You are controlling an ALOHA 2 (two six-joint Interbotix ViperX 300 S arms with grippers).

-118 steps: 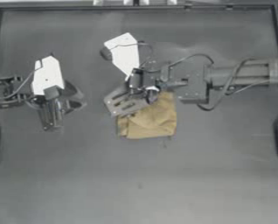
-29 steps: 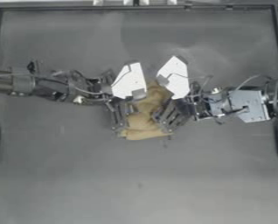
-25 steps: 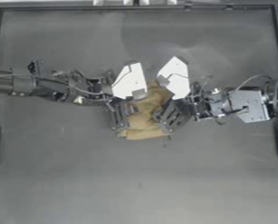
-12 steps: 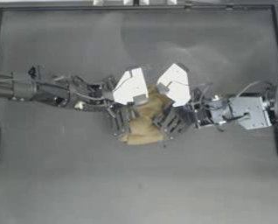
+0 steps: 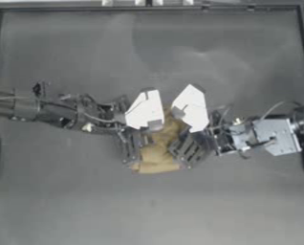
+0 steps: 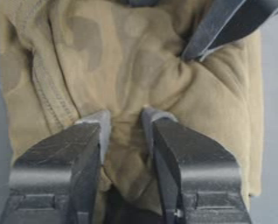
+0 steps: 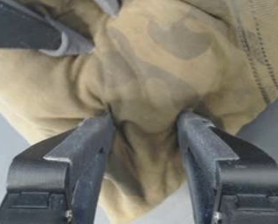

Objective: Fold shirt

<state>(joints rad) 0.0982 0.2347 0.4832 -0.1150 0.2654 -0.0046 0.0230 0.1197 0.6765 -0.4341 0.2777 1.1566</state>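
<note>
Mustard-tan cloth with faint brownish blotches, the shirt (image 5: 157,153) lies bunched into a small compact heap near the middle of the dark desk (image 5: 148,52), its surface crumpled into soft ridges. A stitched hem or seam runs along one side of the heap in the left wrist view (image 6: 45,100), and another shows at the edge in the right wrist view.

Left tool (image 5: 132,146) reaches in from the left and sits at the heap's left edge; its jaws are drawn close with a pinched ridge of cloth between the fingertips (image 6: 97,120). Right tool (image 5: 190,148) comes from the right onto the heap's right edge; its jaws stand a little wider apart and a fold of fabric is gathered between them (image 7: 144,127). Each wrist view shows the other arm's dark jaw pressing into the cloth farther off.

Bare desk surrounds the heap on every side, with the raised border rail (image 5: 148,6) well apart from it.
</note>
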